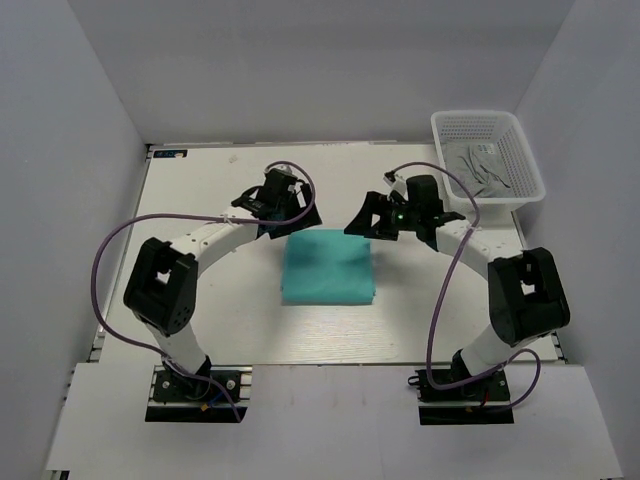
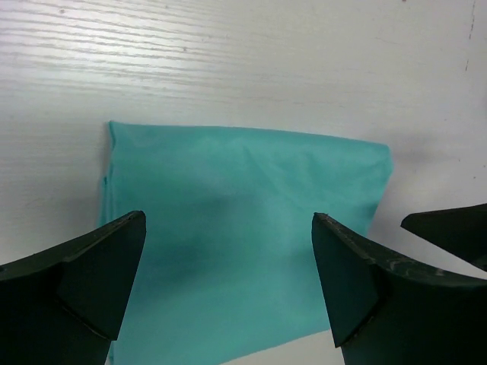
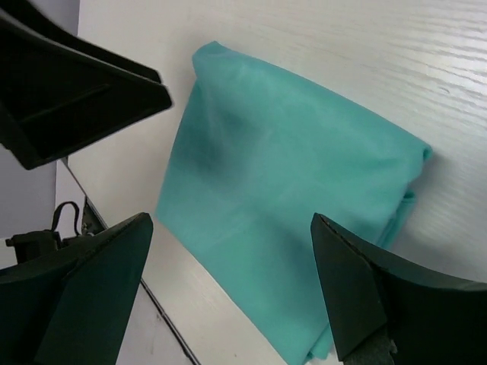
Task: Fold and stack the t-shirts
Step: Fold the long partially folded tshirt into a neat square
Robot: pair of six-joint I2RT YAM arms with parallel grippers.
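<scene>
A turquoise-green t-shirt (image 1: 328,267) lies folded into a flat rectangle in the middle of the white table. It fills the lower half of the left wrist view (image 2: 243,228) and the middle of the right wrist view (image 3: 281,205). My left gripper (image 1: 283,222) hovers over its far left corner, open and empty (image 2: 228,285). My right gripper (image 1: 372,222) hovers over its far right corner, open and empty (image 3: 232,293). Neither gripper touches the cloth.
A white mesh basket (image 1: 487,157) stands at the table's far right with some thin dark-and-white items inside. Purple cables loop from both arms. The left gripper's dark finger (image 3: 68,99) shows at the upper left of the right wrist view. White walls enclose the table.
</scene>
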